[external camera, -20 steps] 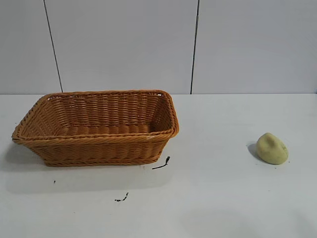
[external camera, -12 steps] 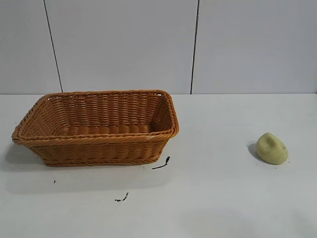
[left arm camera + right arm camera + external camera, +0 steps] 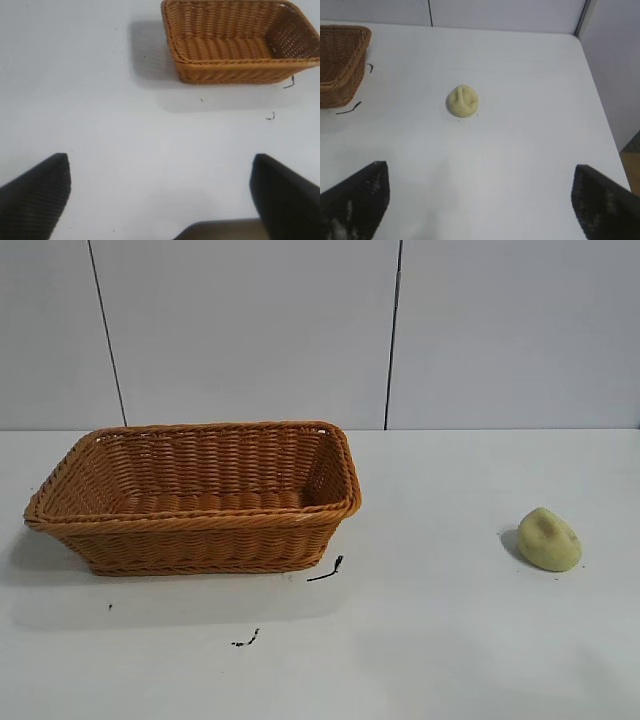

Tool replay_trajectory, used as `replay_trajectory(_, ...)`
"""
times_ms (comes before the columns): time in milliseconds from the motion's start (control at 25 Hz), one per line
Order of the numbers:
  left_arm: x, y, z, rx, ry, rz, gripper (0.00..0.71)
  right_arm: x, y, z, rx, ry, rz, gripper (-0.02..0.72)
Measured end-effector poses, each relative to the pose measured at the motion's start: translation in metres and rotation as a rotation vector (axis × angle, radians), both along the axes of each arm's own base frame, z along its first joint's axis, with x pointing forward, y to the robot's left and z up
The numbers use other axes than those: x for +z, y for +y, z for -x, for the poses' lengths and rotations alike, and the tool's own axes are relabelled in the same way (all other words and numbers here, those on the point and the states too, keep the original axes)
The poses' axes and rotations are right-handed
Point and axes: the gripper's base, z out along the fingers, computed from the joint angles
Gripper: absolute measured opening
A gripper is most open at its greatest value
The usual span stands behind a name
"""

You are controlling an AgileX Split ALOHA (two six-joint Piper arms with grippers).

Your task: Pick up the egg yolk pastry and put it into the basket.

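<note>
The right gripper (image 3: 480, 200) has its fingers spread wide, holding nothing. The egg yolk pastry (image 3: 462, 100) sits on the table (image 3: 530, 125) ahead of it, well apart (slightly toward the basket (image 3: 340, 60) side).

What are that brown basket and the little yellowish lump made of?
The basket looks like woven wicker or a plastic imitation: orange-brown strands, braided rim, slight sheen. The egg yolk pastry looks matte, smooth and doughy, with a dent on top; real food or a foam model, I cannot tell.
</note>
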Motion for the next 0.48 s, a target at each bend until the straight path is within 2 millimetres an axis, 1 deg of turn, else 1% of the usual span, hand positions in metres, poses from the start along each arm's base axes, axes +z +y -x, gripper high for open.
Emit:
replay_trajectory(80, 0.000, 0.000, 0.000, 0.000, 0.000, 0.000, 0.695, 0.004, 0.000, -0.025, 0.002, 0.108, -0.009, 0.689)
replay_trajectory(200, 0.000, 0.000, 0.000, 0.000, 0.000, 0.000, 0.695, 0.001, -0.001, -0.068, -0.001, 0.284, -0.019, 0.689)
replay_trajectory(280, 0.000, 0.000, 0.000, 0.000, 0.000, 0.000, 0.695, -0.007, -0.002, -0.100, -0.004, 0.403, -0.025, 0.689)
replay_trajectory(320, 0.000, 0.000, 0.000, 0.000, 0.000, 0.000, 0.695, -0.009, -0.003, -0.114, -0.005, 0.436, -0.026, 0.689)
replay_trajectory(440, 0.000, 0.000, 0.000, 0.000, 0.000, 0.000, 0.695, -0.025, -0.005, -0.163, -0.008, 0.561, -0.022, 0.689)
replay_trajectory(480, 0.000, 0.000, 0.000, 0.000, 0.000, 0.000, 0.695, -0.027, -0.006, -0.177, -0.008, 0.579, -0.023, 0.689)
